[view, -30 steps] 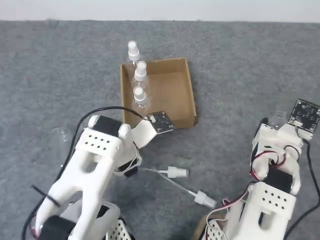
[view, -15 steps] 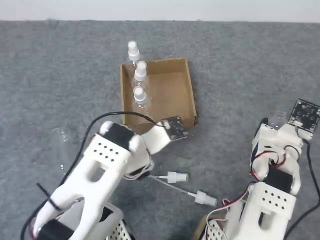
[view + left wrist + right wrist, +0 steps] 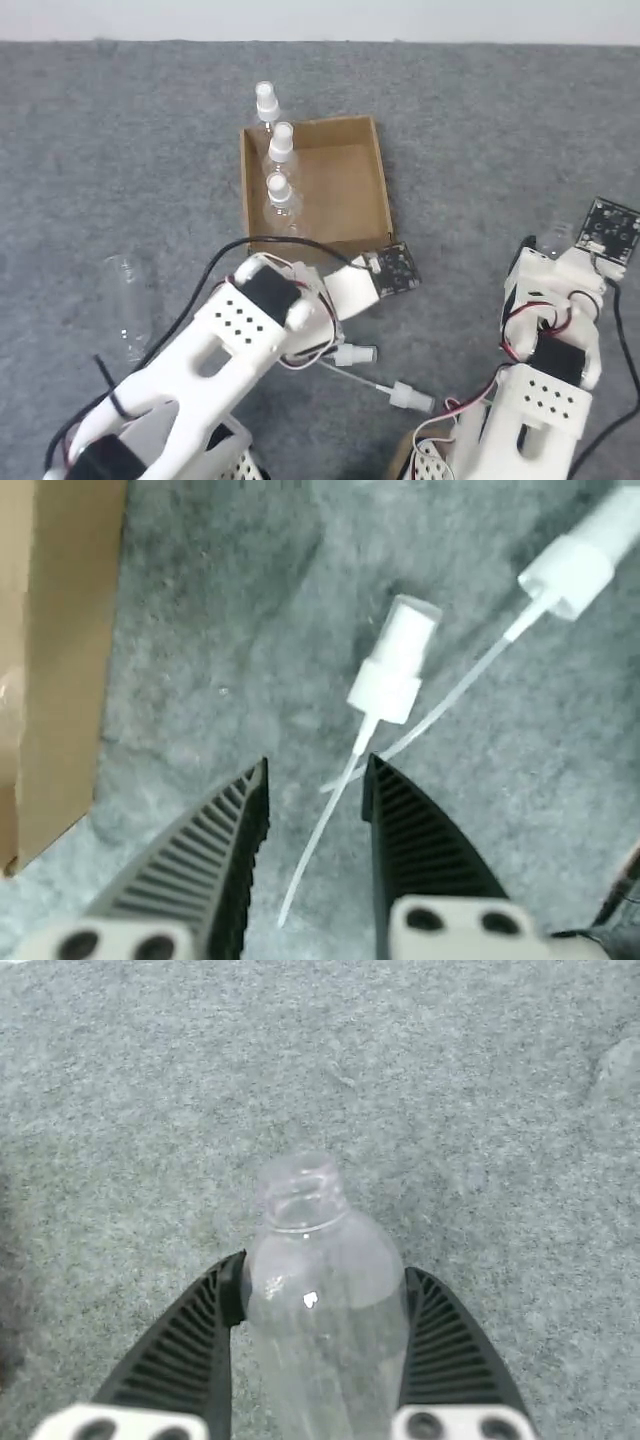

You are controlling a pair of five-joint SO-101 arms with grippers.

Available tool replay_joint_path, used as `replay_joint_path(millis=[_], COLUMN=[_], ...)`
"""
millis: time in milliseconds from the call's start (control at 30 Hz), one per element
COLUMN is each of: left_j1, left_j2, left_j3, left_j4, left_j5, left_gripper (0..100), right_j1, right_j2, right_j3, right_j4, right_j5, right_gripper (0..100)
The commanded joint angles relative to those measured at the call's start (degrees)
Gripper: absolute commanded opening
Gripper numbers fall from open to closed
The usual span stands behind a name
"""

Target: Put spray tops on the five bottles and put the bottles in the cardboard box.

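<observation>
Fingers (image 3: 220, 840) of the left gripper (image 3: 317, 770) stand narrowly apart; a spray top (image 3: 390, 680) lies with its thin tube between them, near the cardboard box (image 3: 60, 630). An uncapped bottle (image 3: 300, 1195) sits pinched in the right gripper (image 3: 325, 1278).

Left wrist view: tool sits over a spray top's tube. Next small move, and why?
Probably ease the left tool forward to the white head of the spray top, then close. Its open jaws flank only the thin tube, a poor grip. The right tool holds an uncapped bottle that needs a top.
</observation>
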Motion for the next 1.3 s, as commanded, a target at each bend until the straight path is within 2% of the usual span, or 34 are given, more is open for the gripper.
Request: replay_joint_path(millis=[0, 133, 333, 700, 833, 933, 1267], left_j1=[3.08, 5.45, 5.45, 5.45, 5.36, 5.27, 5.27], left_j2=[-2.37, -2.37, -2.37, -1.58, 5.45, 12.04, 23.74], left_j3=[1.71, 4.62, 8.40, 9.01, 7.52, 5.14, -1.71], left_j4=[-4.13, -8.18, -13.89, -14.59, -16.62, -18.64, -18.99], left_j5=[0.62, 0.70, 0.70, 0.79, 0.79, 3.60, 4.31], left_gripper=[14, 14, 14, 14, 14, 14, 14], right_j1=[0.84, 0.84, 0.84, 0.66, 0.57, 0.57, 0.57], right_j2=[-2.07, -2.07, -2.07, -2.07, -2.07, -2.07, -2.07], right_j3=[-0.79, -0.79, -0.79, -0.79, -0.79, -0.79, -0.79], right_j4=[-1.19, -1.27, -1.36, -1.27, -1.27, -1.19, -1.27], right_j5=[-0.44, -0.44, -0.44, -0.44, -0.44, -0.44, -0.44], right_gripper=[6.2, 6.2, 6.2, 6.2, 6.3, 6.3, 6.3])
